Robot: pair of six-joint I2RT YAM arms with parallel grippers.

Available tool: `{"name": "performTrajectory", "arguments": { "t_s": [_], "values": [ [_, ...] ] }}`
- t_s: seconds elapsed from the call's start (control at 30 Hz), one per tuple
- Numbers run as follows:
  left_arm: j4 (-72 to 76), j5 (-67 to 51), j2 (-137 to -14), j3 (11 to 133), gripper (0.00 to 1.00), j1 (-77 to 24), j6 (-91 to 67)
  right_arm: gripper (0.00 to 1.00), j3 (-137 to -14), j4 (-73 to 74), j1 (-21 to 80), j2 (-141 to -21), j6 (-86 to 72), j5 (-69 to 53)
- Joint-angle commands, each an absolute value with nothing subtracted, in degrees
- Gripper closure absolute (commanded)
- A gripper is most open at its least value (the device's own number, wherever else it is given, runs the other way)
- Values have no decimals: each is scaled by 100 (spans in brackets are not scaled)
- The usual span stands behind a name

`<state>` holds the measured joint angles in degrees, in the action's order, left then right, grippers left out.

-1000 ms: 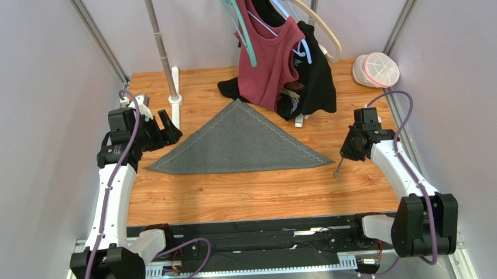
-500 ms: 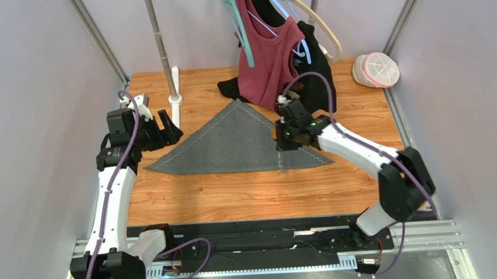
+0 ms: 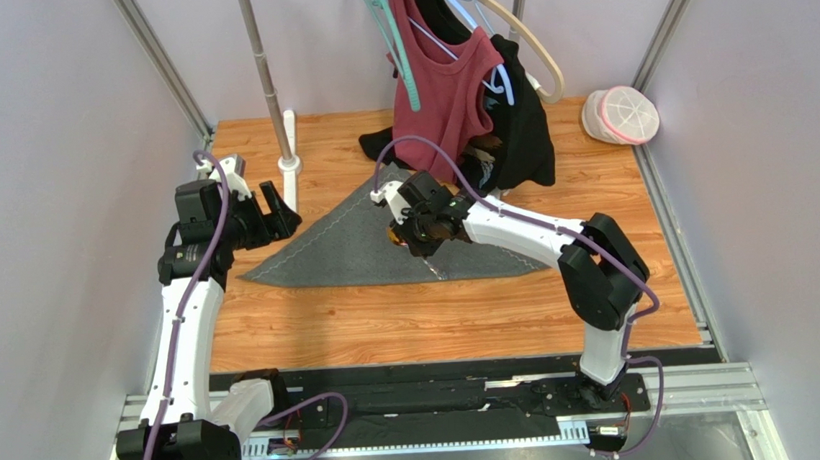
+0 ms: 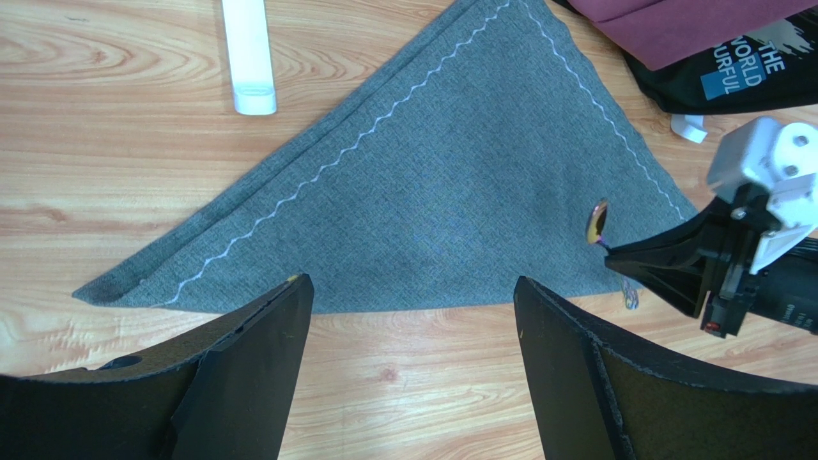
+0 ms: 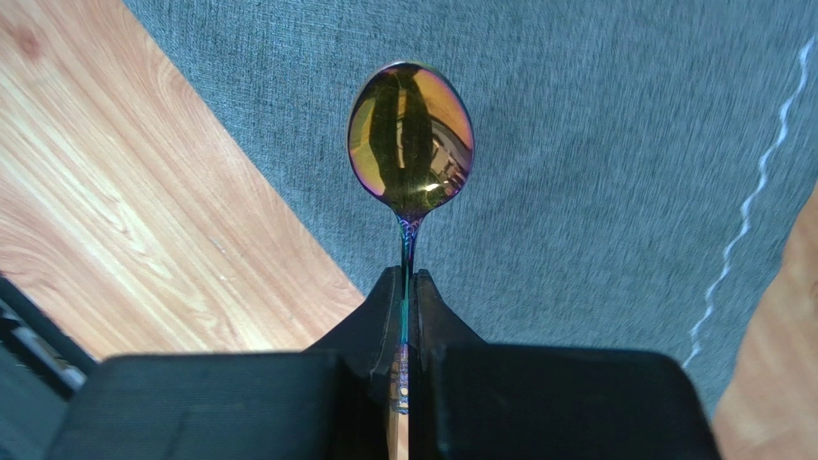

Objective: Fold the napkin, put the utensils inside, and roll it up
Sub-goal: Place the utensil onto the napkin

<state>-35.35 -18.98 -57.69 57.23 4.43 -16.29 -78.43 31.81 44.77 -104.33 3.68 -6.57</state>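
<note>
Poised over the folded napkin (image 4: pixel 432 192), the right pincer (image 5: pixel 403 287) clamped the spoon (image 5: pixel 410 139) by its thin handle. Released carelessly, it could skid onto bare tabletop (image 3: pixel 388 318), while the left pincer (image 4: pixel 408 297) gaped empty.

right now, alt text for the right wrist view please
The right hand pinches the thin handle of a spoon, its shiny gold bowl held out over the grey napkin. Wooden table shows at left.

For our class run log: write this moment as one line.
dark grey felt napkin: folded into triangle | right gripper: shut on gold-bowled metal spoon, over napkin | left gripper: open, beside napkin
</note>
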Motion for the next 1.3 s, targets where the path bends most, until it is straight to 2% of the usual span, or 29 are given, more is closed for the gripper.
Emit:
{"name": "performTrajectory", "arguments": {
  "t_s": [0.0,0.23,0.63,1.27],
  "values": [
    [-3392,-1925,-5651,5695,14,448,-1591,100,-8297,3462,4675,-10827,1713,-502],
    [-3384,-1925,-5669,5687,14,431,-1591,100,-7708,2567,5010,-10696,2873,-70],
    [-3384,-1916,-5686,5687,14,439,-1582,100,-7813,2321,5168,-11136,3892,-9],
    [-3393,-1899,-5687,5687,14,439,-1582,100,-7989,2329,5247,-11435,3999,-53]
  ]
}}
